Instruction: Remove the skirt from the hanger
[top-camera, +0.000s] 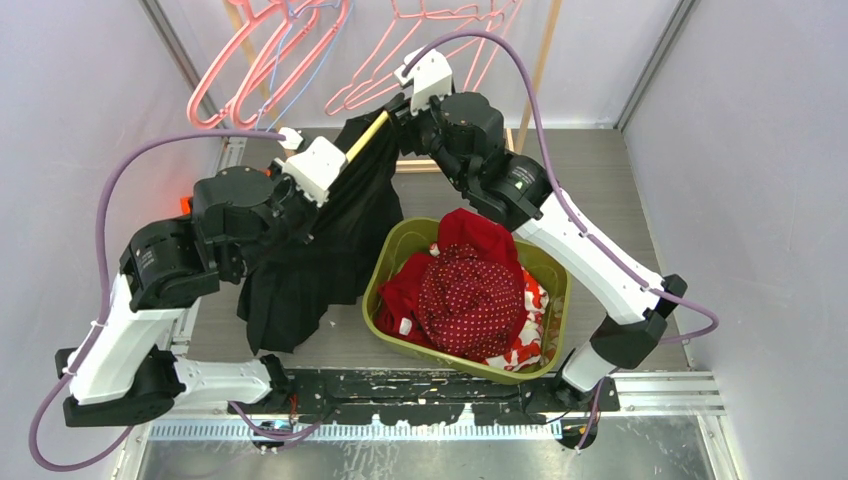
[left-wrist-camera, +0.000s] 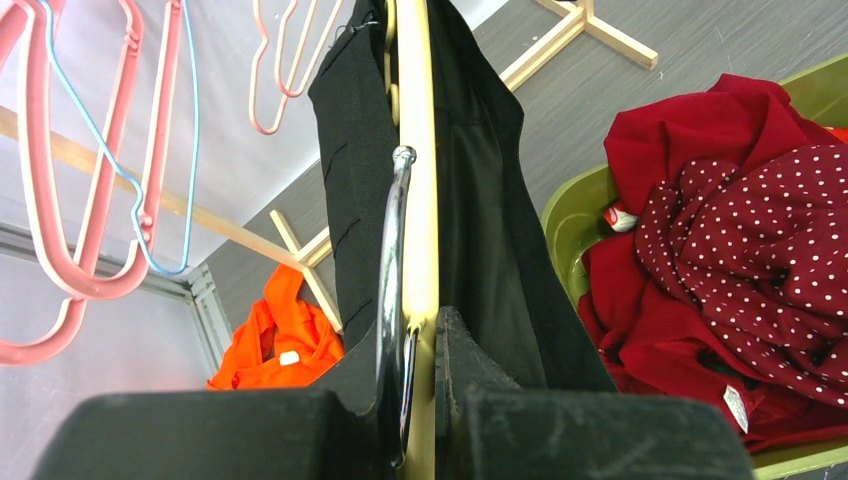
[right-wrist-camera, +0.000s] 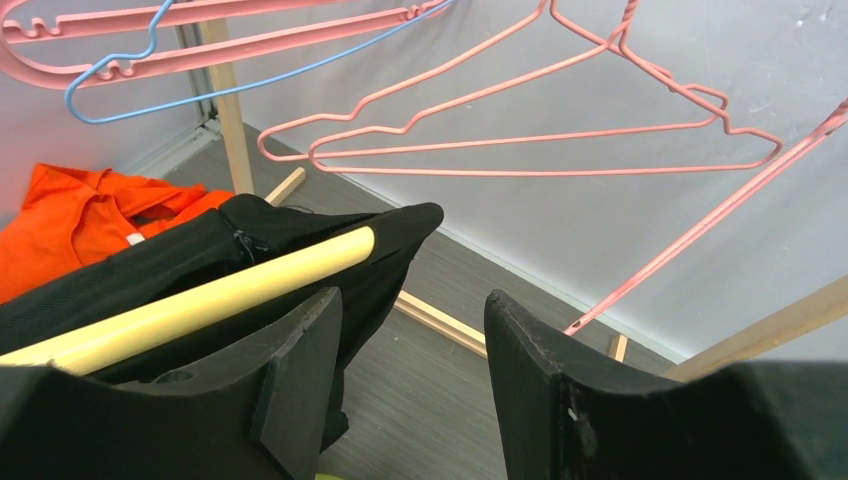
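Two arms hold this job up over the table: your left arm and right arm meet at the back, with the black skirt hanging between them, just beside the green basket of red clothes. The skirt is on the hanger, draped over its pale wooden bar, so the removal is, by the look of it, only at its start: the hanger is held, the cloth not yet pulled.

Your left gripper is clamped tight on the hanger, bar and chrome hook both pinched between its fingers. Your right gripper stands with its jaws wide apart and nothing in them. The cloth-covered tip of the bar lies just beside one finger, outside the gap as far as the wrist view shows.

Next, you likely need to bring that gap round the fabric near the bar's end, close on cloth alone and not on wood, then draw it off along the bar while the left side holds steady.
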